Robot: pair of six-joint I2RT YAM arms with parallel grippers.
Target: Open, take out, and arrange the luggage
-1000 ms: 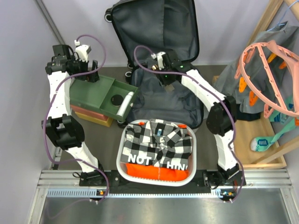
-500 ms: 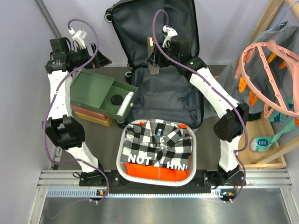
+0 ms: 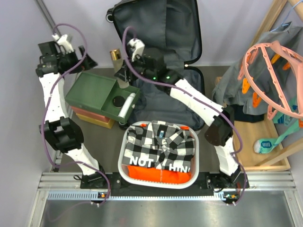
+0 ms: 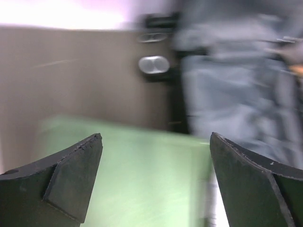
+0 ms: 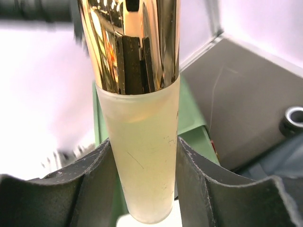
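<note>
The luggage [image 3: 168, 101] lies open at the back of the table, dark grey lining up, its lid [image 3: 156, 28] leaning on the wall. In the left wrist view it is a grey blur [image 4: 227, 94]. My right gripper [image 3: 123, 74] is shut on a frosted bottle [image 5: 142, 165] with a gold cap [image 3: 114, 55], held upright over the back right corner of the green box [image 3: 92, 92]. My left gripper [image 3: 86, 60] hangs open and empty above the box's back edge [image 4: 142, 179], to the left of the bottle.
A black round item [image 3: 118, 100] and a white cylinder [image 3: 125, 107] lie in the green box, which sits on stacked boxes [image 3: 92, 117]. A white basket [image 3: 124, 163] with a checkered shirt stands in front. Hangers [image 3: 270, 71] and a wooden rack [image 3: 265, 156] stand at the right.
My right arm has swung left out of the luggage, carrying the bottle over to the green box. My left arm has drawn back to the left, still open.
</note>
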